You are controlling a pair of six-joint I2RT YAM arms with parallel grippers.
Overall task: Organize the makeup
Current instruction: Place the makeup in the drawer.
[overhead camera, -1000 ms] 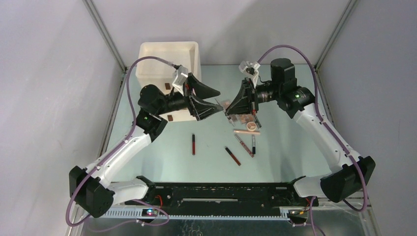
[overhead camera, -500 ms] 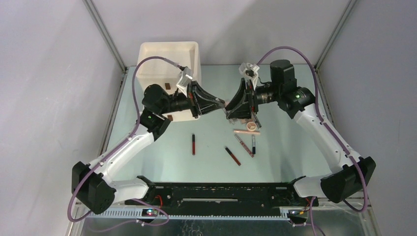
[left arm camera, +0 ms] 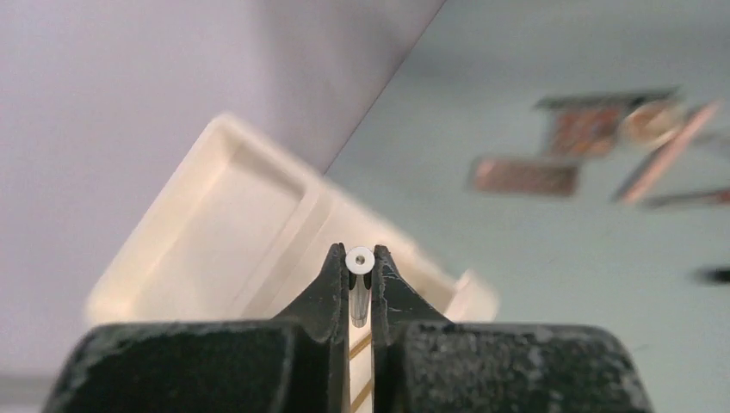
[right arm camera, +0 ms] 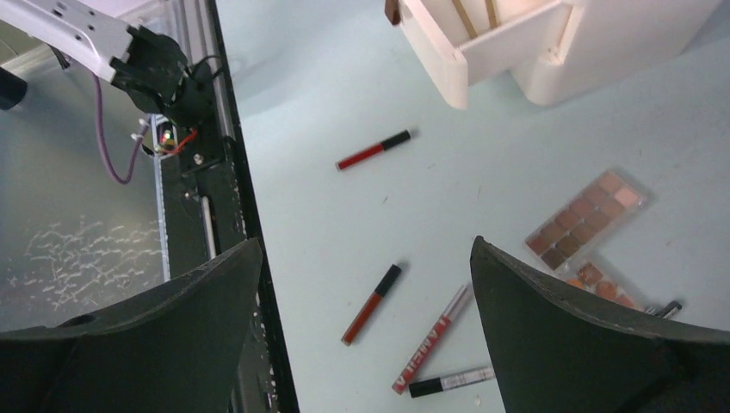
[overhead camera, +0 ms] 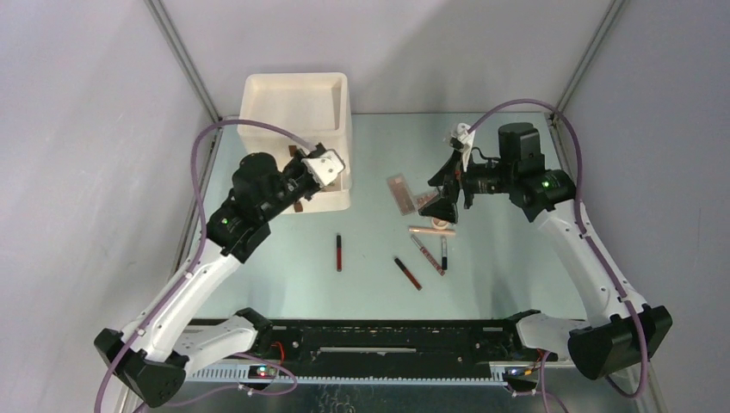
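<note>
Arms drawn apart: left jaws pinch pencil at drawer box; right jaws wide, empty.

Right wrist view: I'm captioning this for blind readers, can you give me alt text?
Open right fingers frame a pale green table strewn with two red-and-black tubes, a clear lettered tube, a slim pencil and two brown-toned palettes at right. A cream drawer box with one drawer pulled open sits at the top.
</note>
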